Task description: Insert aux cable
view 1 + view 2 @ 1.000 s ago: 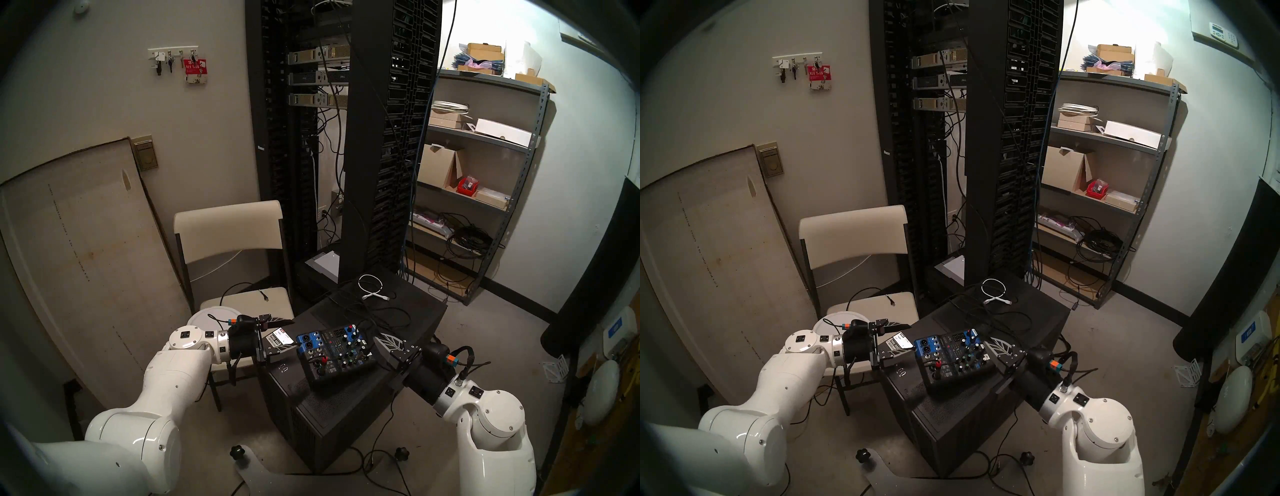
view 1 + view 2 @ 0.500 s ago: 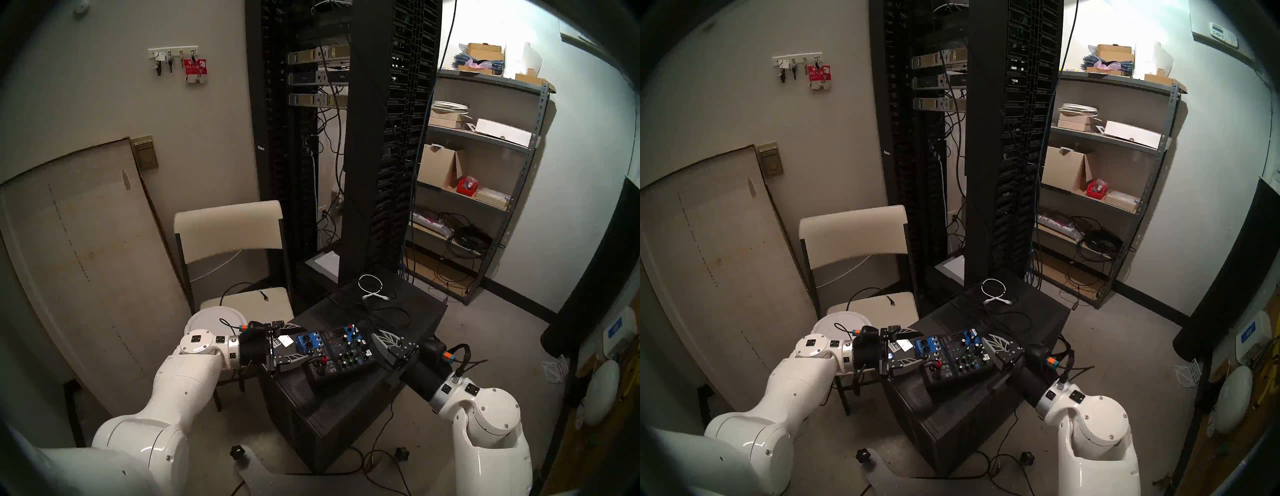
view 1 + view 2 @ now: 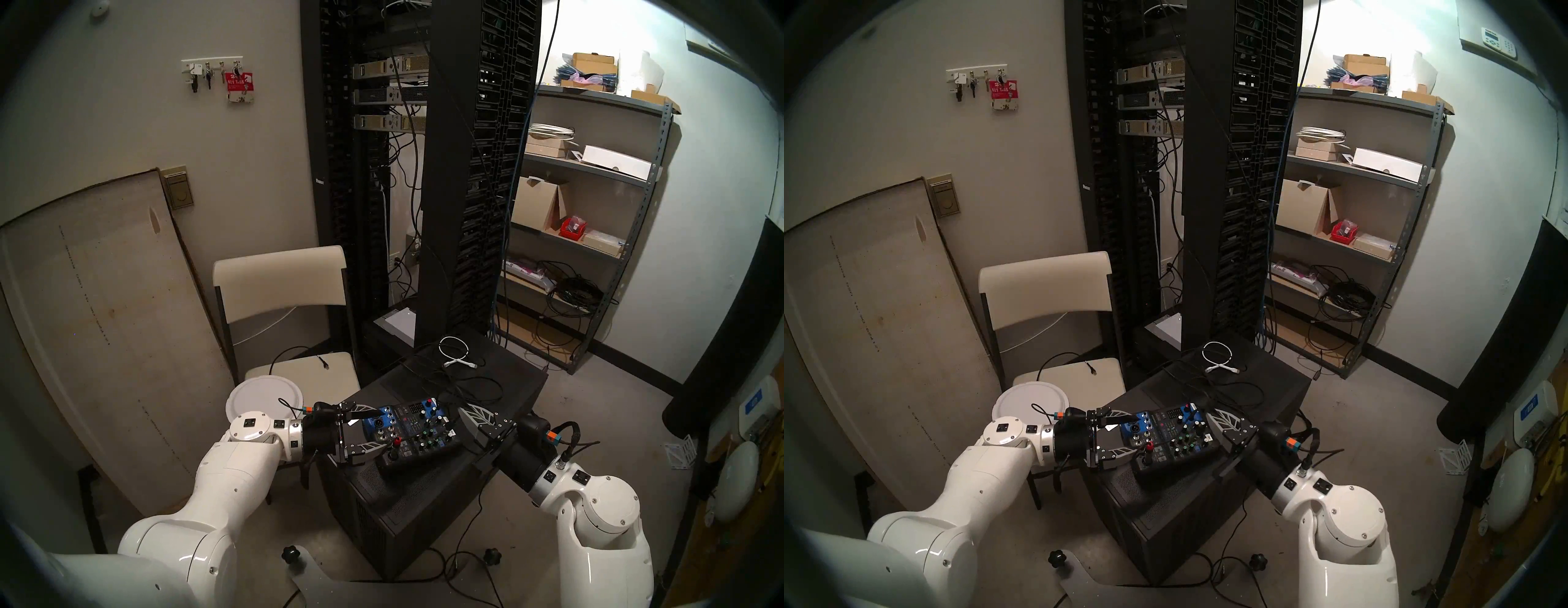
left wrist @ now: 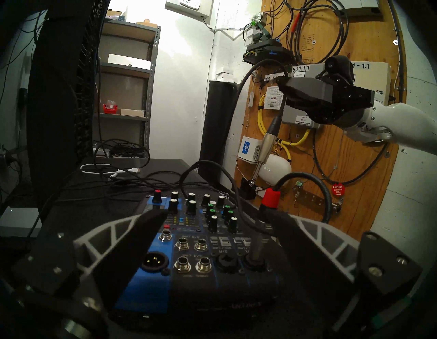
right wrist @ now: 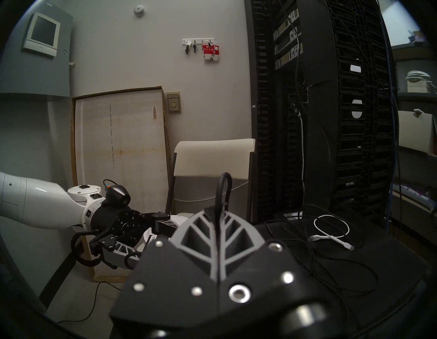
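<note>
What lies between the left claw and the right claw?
The black and blue knobbed audio mixer lies between the left claw and the right claw; both head views show it.

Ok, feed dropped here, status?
Left tool open, straddling mixer. Right tool shut on aux cable, plug dangling, uninserted. Red-collared plug occupies one jack.

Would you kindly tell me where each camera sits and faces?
Head left: high, looking down at the mixer; both arms show.
Head right: nearly the same.
Left wrist: low, looking across the mixer at the right gripper; the open left gripper frames it.
Right wrist: faces the chair; its gripper pinches the aux cable.
Both wrist views share the white cable.
</note>
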You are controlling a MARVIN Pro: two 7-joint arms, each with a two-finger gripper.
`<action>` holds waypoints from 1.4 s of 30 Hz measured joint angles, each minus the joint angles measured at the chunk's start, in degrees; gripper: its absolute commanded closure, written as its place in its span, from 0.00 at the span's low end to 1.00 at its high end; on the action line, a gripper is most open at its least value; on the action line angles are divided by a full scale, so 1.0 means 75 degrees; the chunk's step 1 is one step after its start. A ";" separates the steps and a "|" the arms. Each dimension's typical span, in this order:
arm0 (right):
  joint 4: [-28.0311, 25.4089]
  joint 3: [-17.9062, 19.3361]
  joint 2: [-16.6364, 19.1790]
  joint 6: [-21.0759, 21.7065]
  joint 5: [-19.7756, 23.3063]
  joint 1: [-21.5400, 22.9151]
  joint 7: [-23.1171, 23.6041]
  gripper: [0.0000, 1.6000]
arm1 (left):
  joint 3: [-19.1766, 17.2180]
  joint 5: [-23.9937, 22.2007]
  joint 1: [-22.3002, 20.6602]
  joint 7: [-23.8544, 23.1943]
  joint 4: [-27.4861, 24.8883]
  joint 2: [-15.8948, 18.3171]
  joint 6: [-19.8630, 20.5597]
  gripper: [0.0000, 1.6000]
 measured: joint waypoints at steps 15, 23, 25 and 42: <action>-0.0002 0.0103 -0.0046 -0.0005 0.0025 -0.0011 0.0130 1.00 | -0.0095 -0.0004 -0.0242 0.0266 0.0340 0.0046 -0.0315 0.00; -0.0001 0.0073 -0.0091 -0.0010 0.0017 -0.0012 0.0175 1.00 | -0.0193 0.0027 -0.0449 0.0454 0.0992 0.0167 -0.0544 0.00; -0.0001 0.0071 -0.0101 -0.0010 0.0014 -0.0013 0.0178 1.00 | -0.0216 0.0036 -0.0527 0.0520 0.1176 0.0198 -0.0588 0.00; 0.0008 0.0077 -0.0144 -0.0011 0.0005 -0.0021 0.0198 1.00 | -0.0411 0.0006 -0.1241 0.0685 0.2193 0.0366 -0.0864 0.85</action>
